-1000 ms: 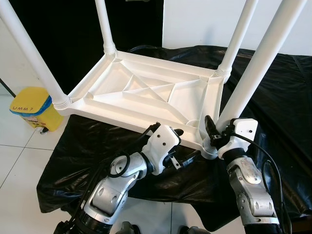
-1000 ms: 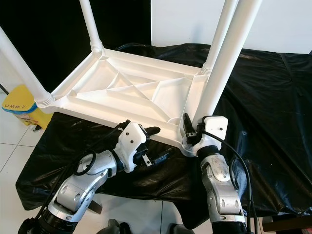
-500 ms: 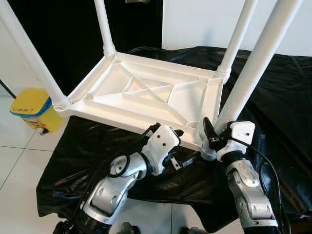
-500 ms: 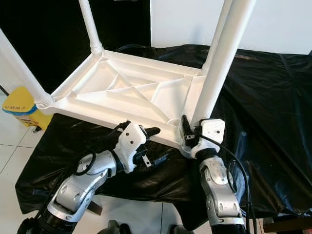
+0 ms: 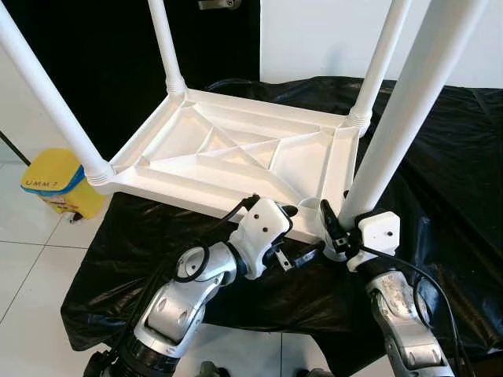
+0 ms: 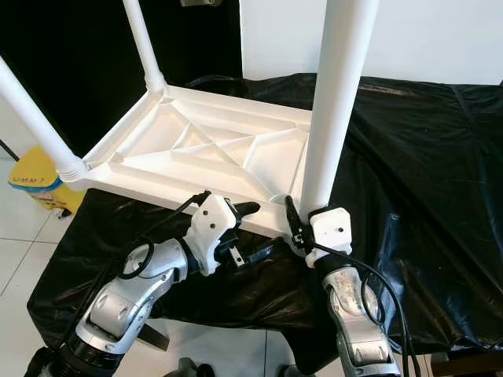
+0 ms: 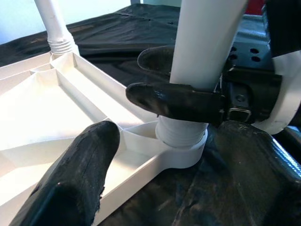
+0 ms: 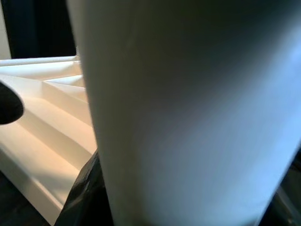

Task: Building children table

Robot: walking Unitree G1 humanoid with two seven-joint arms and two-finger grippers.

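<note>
**While the right claw grips the last leg, the small table lies upside down, almost built**

Turned upside down on a worktop (image 5: pixel 440 157) draped in black plastic sheet (image 5: pixel 141 259), a white plastic children's table (image 5: pixel 236 153) shows its ribbed underside, with four white legs pointing upward from the corners. Three legs look seated. The fourth, the near right leg (image 5: pixel 409 102), stands in the near corner socket (image 7: pixel 181 146) closest to the robot. The right claw (image 5: pixel 338 228) is closed around the base of this leg, one black finger (image 7: pixel 174 101) wrapped across it just above the threaded collar. The left claw (image 5: pixel 287 236) is open and holds nothing; it sits at the near edge of the tabletop, just beside that same corner, seemingly to steady it. A yellow bin (image 5: pixel 55 184) stands on the tiled floor to the left.

By my reading, the step in hand is seating or screwing this final leg. The next move likely calls for turning or pressing the leg fully home while the left claw braces the tabletop, then righting the table.
</note>
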